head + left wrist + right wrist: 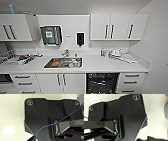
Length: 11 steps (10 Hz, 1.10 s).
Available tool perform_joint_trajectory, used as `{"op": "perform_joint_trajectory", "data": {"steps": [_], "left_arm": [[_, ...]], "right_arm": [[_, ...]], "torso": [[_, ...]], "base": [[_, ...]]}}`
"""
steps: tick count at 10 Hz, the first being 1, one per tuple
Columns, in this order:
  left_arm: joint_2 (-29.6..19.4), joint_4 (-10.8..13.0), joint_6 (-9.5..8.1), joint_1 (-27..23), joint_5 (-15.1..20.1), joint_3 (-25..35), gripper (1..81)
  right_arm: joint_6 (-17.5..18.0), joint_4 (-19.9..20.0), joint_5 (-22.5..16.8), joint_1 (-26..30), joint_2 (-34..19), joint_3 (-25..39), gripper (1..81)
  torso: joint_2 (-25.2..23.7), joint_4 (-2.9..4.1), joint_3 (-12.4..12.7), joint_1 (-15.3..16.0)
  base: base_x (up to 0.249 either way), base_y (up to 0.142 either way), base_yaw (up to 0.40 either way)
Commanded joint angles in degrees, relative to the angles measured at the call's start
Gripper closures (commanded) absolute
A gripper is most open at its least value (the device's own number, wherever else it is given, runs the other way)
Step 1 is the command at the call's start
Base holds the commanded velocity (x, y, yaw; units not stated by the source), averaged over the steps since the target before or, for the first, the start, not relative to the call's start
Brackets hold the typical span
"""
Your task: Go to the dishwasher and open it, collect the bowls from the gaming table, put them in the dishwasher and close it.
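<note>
The dishwasher [102,83] sits under the white counter [100,65], right of the sink, low in the head view. Its front stands open: I see a dark interior with wire racks. The bowls and the gaming table are out of view. Both wrist views look past the robot's own dark plate at a pale surface.
A steel sink [63,62] holds dishes, one of them orange. A dish rack [10,57] stands at the counter's left, cups and plates [115,53] at its right. White drawers [131,82] and cupboard doors flank the dishwasher. A wall [157,50] closes the right side.
</note>
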Motion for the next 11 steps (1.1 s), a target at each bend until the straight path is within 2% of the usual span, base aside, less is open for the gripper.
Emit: {"op": "perform_joint_trajectory", "data": {"steps": [1, 3, 5, 11], "left_arm": [[-0.09, 0.61, 0.59, -2.71, 3.33, -0.2, 1.0], [0.0, 0.61, 1.99, -2.62, 3.33, -0.29, 1.0], [0.09, 0.61, 2.6, -2.71, 3.24, -0.2, 1.0], [0.09, 0.53, 3.05, -2.7, 3.15, -0.2, 1.0]], "right_arm": [[-0.15, -0.49, -2.96, 3.69, -0.44, -0.37, 1.0], [-0.24, -0.49, -2.96, 3.51, -0.52, -0.37, 1.0], [-0.24, -0.49, -2.96, 3.42, -0.52, -0.37, 1.0], [-0.33, -0.58, -3.05, 3.33, 0.1, -0.37, 1.0]], "torso": [[0.0, 0.0, 0.0, 0.0], [0.02, 0.0, 0.0, 0.02], [0.02, -0.02, 0.0, 0.0], [0.02, -0.02, 0.0, 0.0]], "base": [[0.0, 0.0, 0.349], [0.0, 0.0, 0.35], [0.0, 0.0, 0.352], [0.0, 0.0, 0.353]]}}
